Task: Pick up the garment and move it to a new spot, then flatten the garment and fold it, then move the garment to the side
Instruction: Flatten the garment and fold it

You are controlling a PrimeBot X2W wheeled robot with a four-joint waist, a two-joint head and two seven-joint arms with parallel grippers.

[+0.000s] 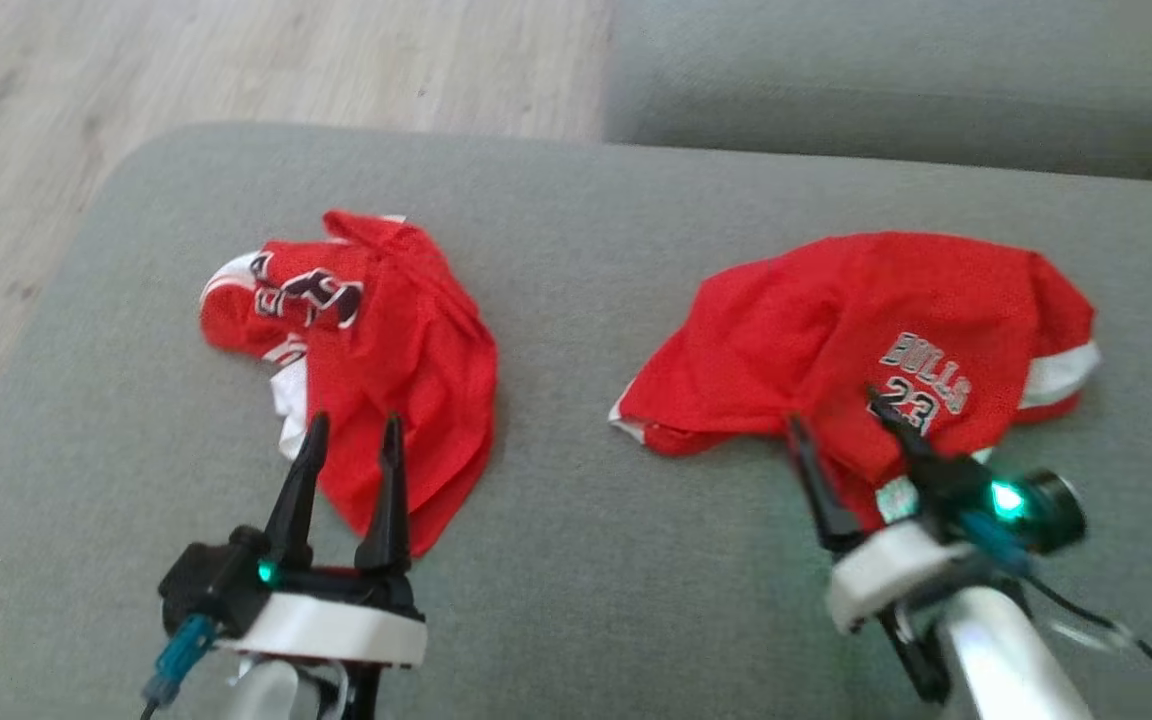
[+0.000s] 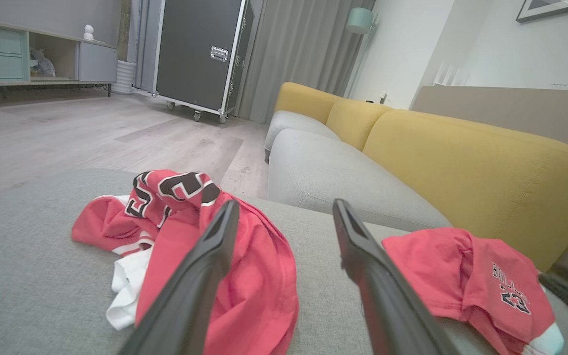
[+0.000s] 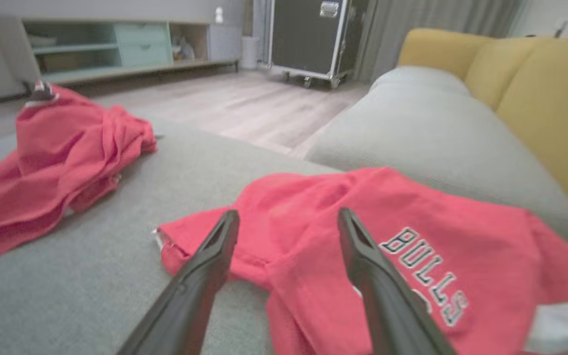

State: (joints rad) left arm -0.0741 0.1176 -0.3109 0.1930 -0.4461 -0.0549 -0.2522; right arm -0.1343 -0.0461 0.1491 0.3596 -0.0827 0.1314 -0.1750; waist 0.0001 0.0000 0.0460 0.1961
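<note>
Head view: left gripper (image 1: 355, 422), right gripper (image 1: 834, 408) both spread, empty; I'd pinch the red Bulls garment (image 1: 816, 310) at its near edge, deep.

The head view looks steeply down from close above the cushion (image 1: 576, 620), with floor (image 1: 236, 60) at 11 o'clock. Both wrist views sit low over it, nearly level, facing the yellow backrest (image 2: 461, 162) at 2 o'clock and the case (image 2: 200, 54) near 12. All share the left garment (image 1: 386, 360) and right garment (image 1: 836, 320).
</note>
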